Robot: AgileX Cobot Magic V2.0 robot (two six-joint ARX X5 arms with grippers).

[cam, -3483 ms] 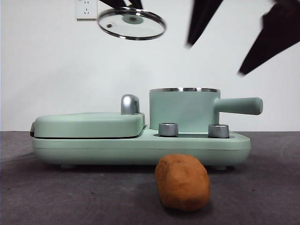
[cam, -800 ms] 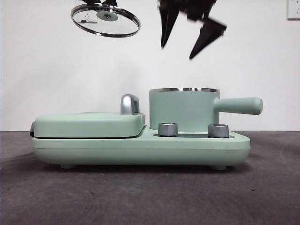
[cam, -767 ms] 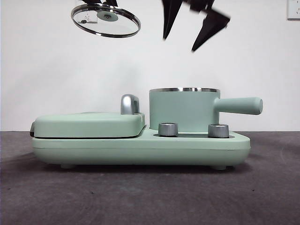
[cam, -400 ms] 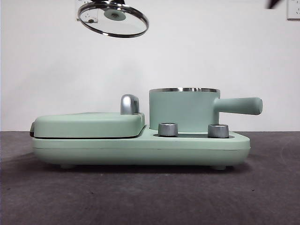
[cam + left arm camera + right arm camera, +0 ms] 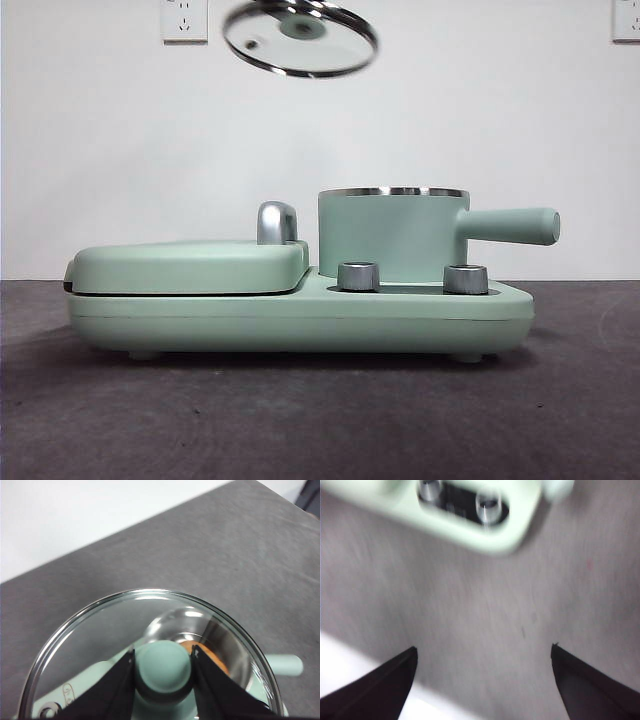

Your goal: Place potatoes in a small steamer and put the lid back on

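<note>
Left wrist view: left gripper [image 5: 164, 666] pinches lid [image 5: 300, 38] knob; off-centre lowering could catch pot [image 5: 393, 235] rim, over potato [image 5: 212, 659]. Right gripper [image 5: 482, 680] spread.

A: What is the right wrist camera showing?

B: The right gripper [image 5: 482, 680] is hanging over the grey table [image 5: 470, 610], its two black jaws standing wide apart with nothing between them.

A: Is anything else showing?

B: A mint-green cooker base [image 5: 465, 527] is lying beyond the jaws, blurred. Two steel knobs [image 5: 487, 505] are sitting side by side on a dark panel on it, near its rounded corner.

A: And beside that corner?

B: A pale green shape [image 5: 559, 487] is poking out just past it, too blurred to name. A white strip [image 5: 350, 670] is running along the table's edge by one jaw.
</note>
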